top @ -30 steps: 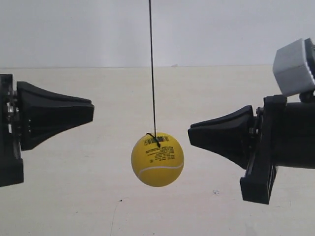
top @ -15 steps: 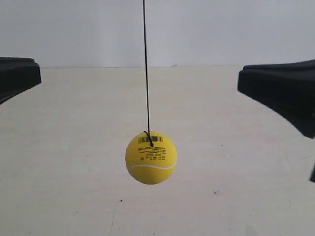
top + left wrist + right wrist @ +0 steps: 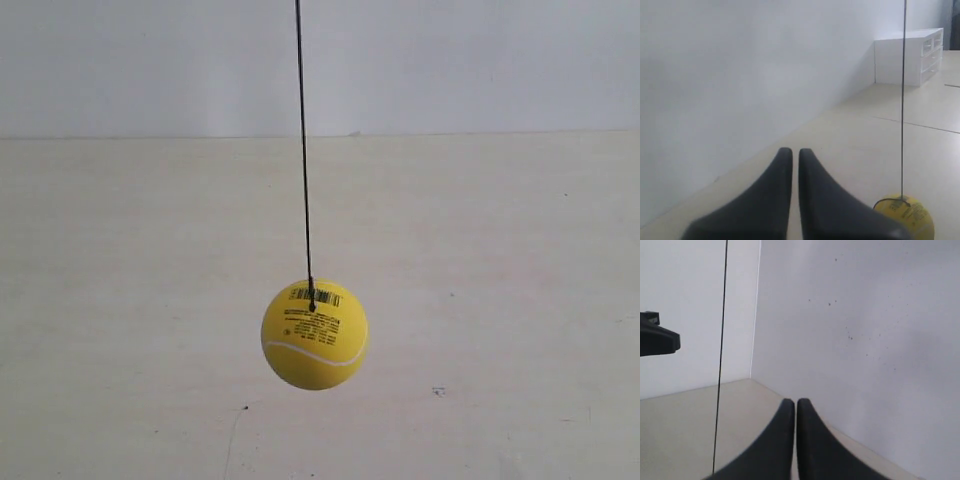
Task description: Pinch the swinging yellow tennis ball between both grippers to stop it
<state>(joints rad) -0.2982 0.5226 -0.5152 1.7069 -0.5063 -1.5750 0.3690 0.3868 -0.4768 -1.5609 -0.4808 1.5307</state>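
Ball: smooth yellow tennis ball (image 3: 905,217) sighted off-axis from matte black wedge-shaped left gripper (image 3: 795,151).
Right gripper (image 3: 794,401): only dark string (image 3: 720,365) sighted.
Jaws: both closed, empty.

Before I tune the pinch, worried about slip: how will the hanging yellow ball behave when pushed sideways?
The smooth bright yellow ball hangs free on a thin dark string, so a one-sided push would probably just swing it away. Being round and smooth, it may slip out sideways unless both contacts are centred. The string is taut and straight, suggesting some weight.
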